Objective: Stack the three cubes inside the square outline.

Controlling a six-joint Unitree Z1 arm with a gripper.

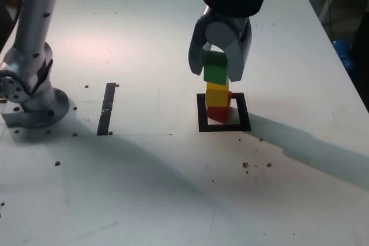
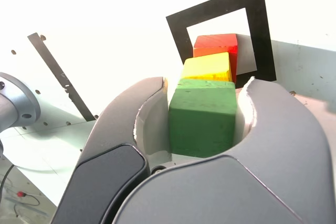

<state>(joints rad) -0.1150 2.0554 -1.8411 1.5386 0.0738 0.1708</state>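
While the red cube sat inside the square outline with the yellow cube on it, the gripper was open around the green cube, which rested on top of the yellow one on the white table.

I am seeing no readable text, label, brand, number or sign in either view; nothing is showing lettering from the upper left of the frame to the lower right.
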